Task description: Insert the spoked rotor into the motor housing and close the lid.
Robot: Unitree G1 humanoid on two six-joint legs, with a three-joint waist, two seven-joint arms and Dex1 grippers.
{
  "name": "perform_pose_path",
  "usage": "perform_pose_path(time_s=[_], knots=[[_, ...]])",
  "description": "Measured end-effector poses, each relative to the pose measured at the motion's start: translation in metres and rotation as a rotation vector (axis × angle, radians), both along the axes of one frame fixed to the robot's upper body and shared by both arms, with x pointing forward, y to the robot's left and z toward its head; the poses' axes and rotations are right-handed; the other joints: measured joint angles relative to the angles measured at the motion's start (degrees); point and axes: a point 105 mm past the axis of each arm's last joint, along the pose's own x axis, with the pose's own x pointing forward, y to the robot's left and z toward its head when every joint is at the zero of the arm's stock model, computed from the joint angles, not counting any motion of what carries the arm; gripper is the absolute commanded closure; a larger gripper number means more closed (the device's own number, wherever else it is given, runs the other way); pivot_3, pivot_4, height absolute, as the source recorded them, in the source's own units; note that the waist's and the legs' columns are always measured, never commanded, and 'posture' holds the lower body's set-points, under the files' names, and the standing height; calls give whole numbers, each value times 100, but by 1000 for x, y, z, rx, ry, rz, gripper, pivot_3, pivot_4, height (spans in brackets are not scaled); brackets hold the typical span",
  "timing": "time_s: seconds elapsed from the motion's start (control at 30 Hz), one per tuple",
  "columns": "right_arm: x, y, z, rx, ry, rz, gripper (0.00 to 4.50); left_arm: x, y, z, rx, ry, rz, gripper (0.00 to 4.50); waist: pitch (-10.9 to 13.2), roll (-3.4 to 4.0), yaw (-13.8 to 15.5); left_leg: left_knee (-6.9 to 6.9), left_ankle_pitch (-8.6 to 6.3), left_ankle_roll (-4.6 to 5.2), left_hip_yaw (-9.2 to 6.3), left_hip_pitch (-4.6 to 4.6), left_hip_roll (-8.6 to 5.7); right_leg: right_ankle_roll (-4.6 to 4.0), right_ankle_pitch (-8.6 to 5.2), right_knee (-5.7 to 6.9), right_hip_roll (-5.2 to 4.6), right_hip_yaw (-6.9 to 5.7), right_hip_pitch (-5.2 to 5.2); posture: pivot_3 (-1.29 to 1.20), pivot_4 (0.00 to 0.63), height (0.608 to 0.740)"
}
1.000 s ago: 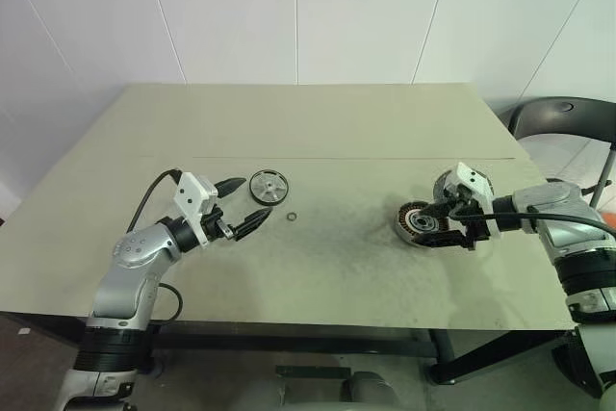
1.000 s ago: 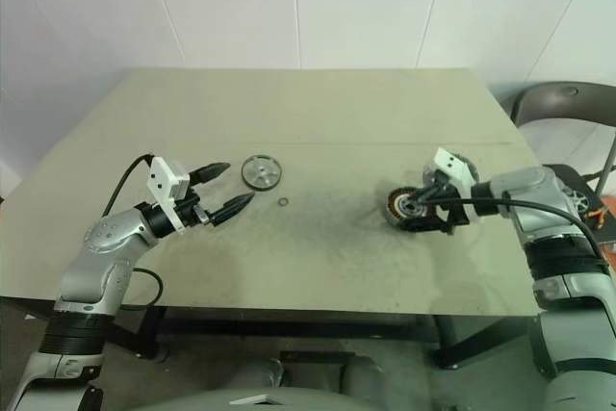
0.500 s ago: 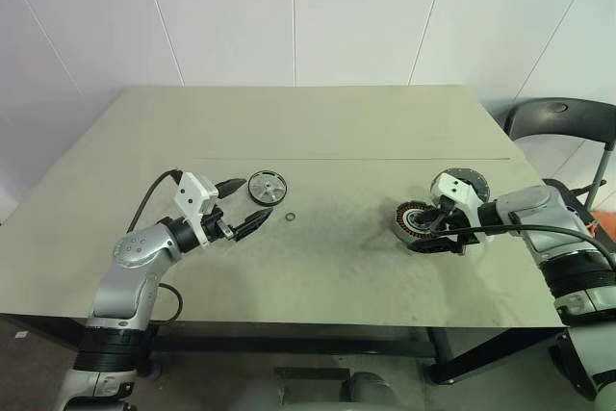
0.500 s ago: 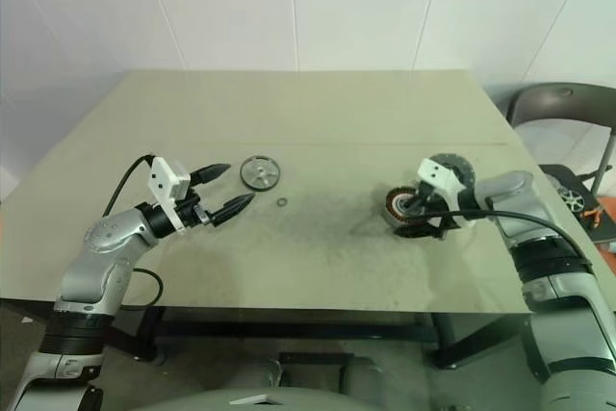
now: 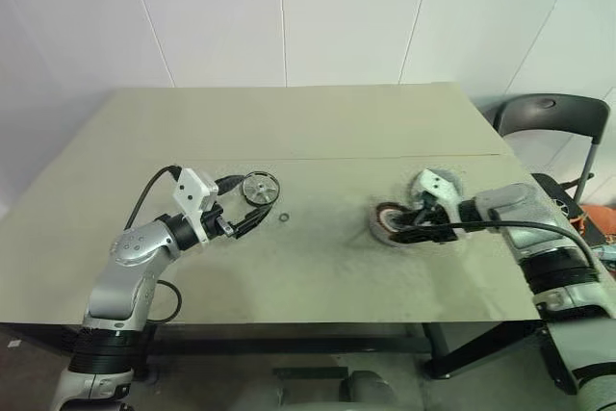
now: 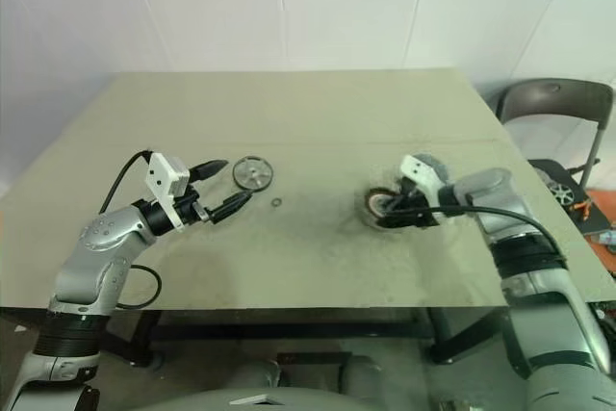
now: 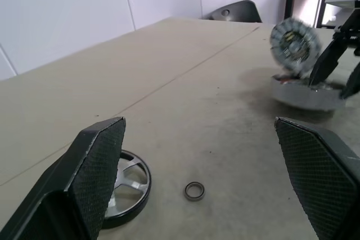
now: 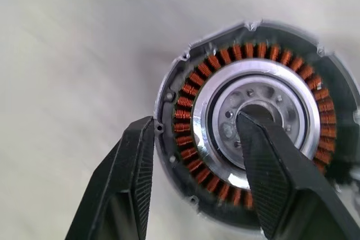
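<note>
1. The left gripper [image 5: 243, 201] hangs low at the left of the head view. Its two black fingers are spread wide with nothing between them, probably so it can take the wheel in front of it.
2. The spoked rotor [image 5: 260, 188], a thin flat wheel with a dark rim and silver spokes, lies flat on the pale green table [image 5: 289, 122]. It sits just beyond the left fingertips and looks untouched.
3. A small black O-ring [image 7: 194, 190] lies on the table just beside the rotor, on the side towards frame centre. It touches neither the rotor nor the gripper.
4. The motor housing [image 8: 270, 60], a squat silver-rimmed cylinder with copper-coloured windings around a central hole, is being moved by the right gripper, right of centre in the head view, with its open face up.
5. The right gripper [image 8: 194, 125] reaches down astride one side of the winding ring, one tip over the central hole and the other outside the rim. This looks like a hold to shift the housing. I cannot tell whether it is clamped on the wall or only set around it.
6. The lid [image 7: 293, 39], a light grey round metal cap, stands tilted just behind the housing, near the right gripper. It is not yet on.
7. Count: one rotor, one housing, one lid, one O-ring and two grippers. One dark chair [image 5: 549, 117] stands at the far right.
</note>
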Motion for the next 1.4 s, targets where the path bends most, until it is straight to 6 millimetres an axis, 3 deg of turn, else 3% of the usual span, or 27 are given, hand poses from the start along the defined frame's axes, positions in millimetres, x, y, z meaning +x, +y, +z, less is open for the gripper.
perform_pose_path(time_s=[0.13,0.23,0.37,0.6,0.87,1.2,1.4], knots=[[5,31,14,37,-45,90,2452,0,0,0,1,0,0,0,5,9,15,3,1,-1,0,-17,-11,3,6,-3,-3,1,-15,0,0,740],[11,48,10,-27,-88,138,2452,0,2,1,7,-1,3,0,5,8,38,1,1,-1,0,-18,-14,3,6,-5,-4,1,-15,0,0,740],[18,58,-1,-103,-140,185,2452,-2,6,0,17,5,13,0,5,9,69,5,1,-1,1,-9,-14,2,8,-2,-2,1,-8,0,0,740],[24,59,-11,-129,-145,171,2452,-5,12,-1,24,9,37,0,6,11,218,16,4,-5,3,-3,-14,-3,15,-2,-1,-2,7,0,0,740],[27,57,-12,-125,-155,149,32,-6,14,0,32,6,34,0,6,12,245,5,5,-6,6,-11,-11,-3,17,-2,1,0,-12,0,0,740],[26,63,49,260,-172,105,32,0,13,-14,-17,64,47,0,8,16,217,1,5,-6,8,-11,-9,-2,17,-2,1,1,-14,0,0,740],[27,69,58,347,-177,86,32,0,-11,-46,-24,168,1,0,8,16,204,-1,5,-6,8,-13,-9,-3,17,-2,1,2,-17,0,0,740]])
